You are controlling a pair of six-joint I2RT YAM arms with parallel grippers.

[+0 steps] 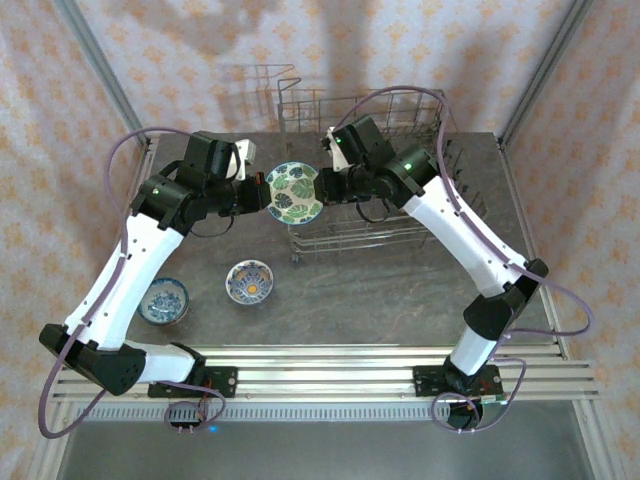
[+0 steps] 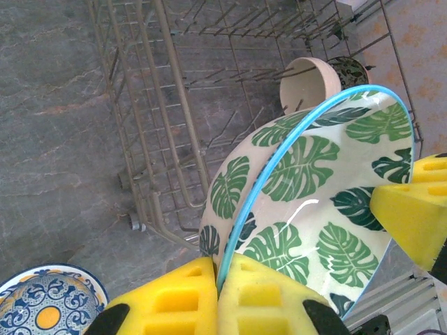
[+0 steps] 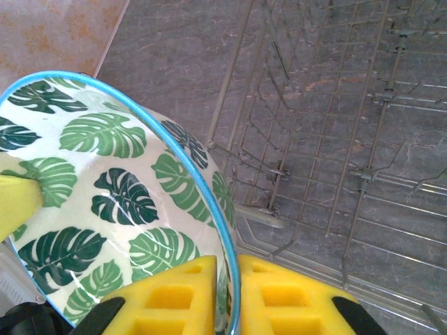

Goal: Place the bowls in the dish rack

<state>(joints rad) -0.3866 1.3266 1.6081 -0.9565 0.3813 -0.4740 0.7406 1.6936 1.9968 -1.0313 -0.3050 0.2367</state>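
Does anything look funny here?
Yes: the leafy green bowl hangs in the air at the dish rack's left edge, with the left gripper pinching its rim and the right gripper's fingers still part open around it.

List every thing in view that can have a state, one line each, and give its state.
Leaf bowl: in the air, tilted, gripped at its rim by the left gripper only.
Left gripper: shut on leaf bowl.
Right gripper: part open around leaf bowl's rim.
Blue bowl: upright on the table.
Orange-centred bowl: upright on the table.
Rack: on the table, many tines free.
Cream bowl: on edge in the rack.
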